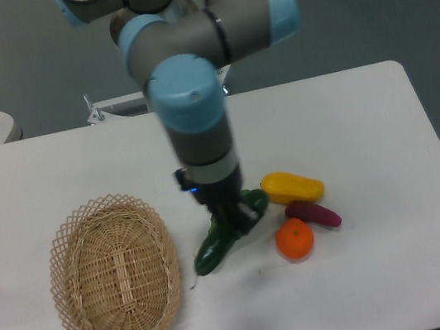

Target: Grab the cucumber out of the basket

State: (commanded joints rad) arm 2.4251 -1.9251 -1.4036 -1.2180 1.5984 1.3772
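Claw [233, 223] round slim glossy cucumber [216, 246]

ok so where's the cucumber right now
The cucumber is clamped in the hand, tilted, right of the empty basket and just left of the orange.

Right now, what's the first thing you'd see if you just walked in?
The big grey and blue robot arm in the middle, its gripper pinching a dark green cucumber up off the white table. To the left sits an empty wicker basket. To the right lie an orange, a yellow vegetable and a purple one.
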